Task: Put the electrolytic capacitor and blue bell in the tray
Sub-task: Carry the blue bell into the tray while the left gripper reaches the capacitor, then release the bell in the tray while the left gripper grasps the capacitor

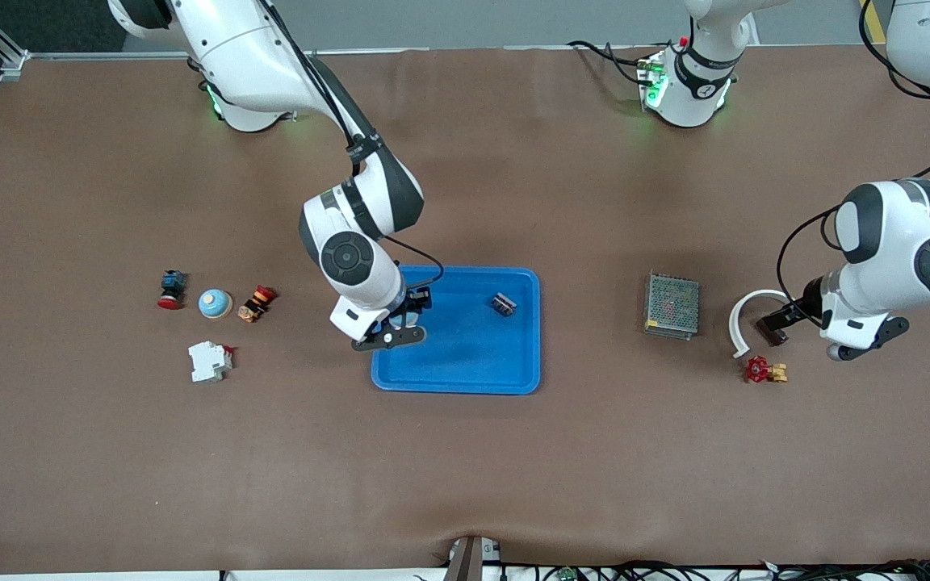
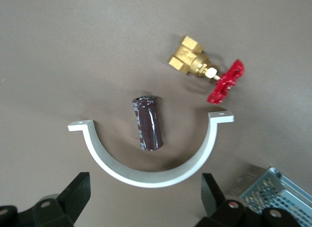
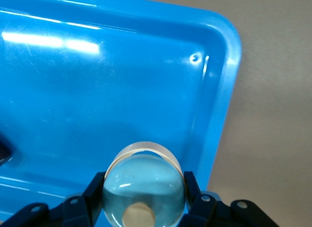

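Lowest in the front view, nearest that camera, sits the red-handled brass valve (image 1: 765, 371), on the table just past the tips of my left gripper (image 1: 772, 328). That gripper hangs low over the table at the left arm's end with its jaws spread as wide as they go and nothing between them. In my left wrist view the dark electrolytic capacitor (image 2: 148, 123) lies on its side out ahead of the open jaws, centred between the two fingers (image 2: 78, 190) but clear of both, and cradled inside the curve of a white half-ring clamp (image 2: 146, 175) whose arc lies between the capacitor and my fingertips. A perforated metal power supply box (image 1: 672, 305) stands beside that group, toward the tray. My right gripper (image 1: 410, 316) is over the blue tray (image 1: 465, 379), at the tray's edge toward the right arm's end, and its jaws are closed on the blue bell (image 3: 144, 189); in the right wrist view the round bell fills the gap between the two black fingers (image 3: 92, 197), touching both, with the tray floor beneath it. A small dark part (image 1: 503, 304) already lies in the tray, well apart from my right jaws. Toward the right arm's end lie a second blue dome (image 1: 214, 303), two red push buttons (image 1: 171, 289) and a white breaker (image 1: 209, 361).
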### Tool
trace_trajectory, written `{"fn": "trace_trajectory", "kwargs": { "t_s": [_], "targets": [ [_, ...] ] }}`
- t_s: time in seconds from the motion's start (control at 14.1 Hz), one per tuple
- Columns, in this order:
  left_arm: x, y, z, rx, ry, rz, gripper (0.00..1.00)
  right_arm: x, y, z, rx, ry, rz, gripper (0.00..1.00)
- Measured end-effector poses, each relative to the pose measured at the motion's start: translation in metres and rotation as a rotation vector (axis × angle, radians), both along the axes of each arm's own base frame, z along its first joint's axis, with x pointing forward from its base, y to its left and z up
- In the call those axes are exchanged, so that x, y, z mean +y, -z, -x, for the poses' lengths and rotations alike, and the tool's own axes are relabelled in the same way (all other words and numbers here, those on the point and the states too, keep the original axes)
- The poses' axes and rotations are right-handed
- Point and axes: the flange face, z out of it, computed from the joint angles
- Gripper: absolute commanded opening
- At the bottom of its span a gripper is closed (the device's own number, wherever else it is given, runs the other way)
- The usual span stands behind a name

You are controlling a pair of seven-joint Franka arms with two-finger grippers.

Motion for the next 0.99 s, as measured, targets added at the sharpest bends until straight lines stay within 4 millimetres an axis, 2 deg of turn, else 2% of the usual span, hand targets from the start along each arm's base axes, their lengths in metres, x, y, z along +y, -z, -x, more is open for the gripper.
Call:
{"fn": "trace_trajectory", "kwargs": {
  "t_s": [0.36, 0.64, 0.99],
  "targets": [
    [0.002, 0.021, 0.003, -0.025, -0.004, 0.01, 0.76, 0.01, 0.025, 0.01, -0.012, -0.014, 0.006, 0.41],
    [0.011, 0.037, 0.0, -0.05, -0.02, 0.019, 0.72, 0.02, 0.037, 0.017, -0.022, -0.031, 0.007, 0.41],
    [0.016, 0.057, -0.012, -0.08, -0.03, 0.032, 0.7, 0.026, 0.054, 0.022, -0.034, -0.039, 0.009, 0.41]
  ]
}}
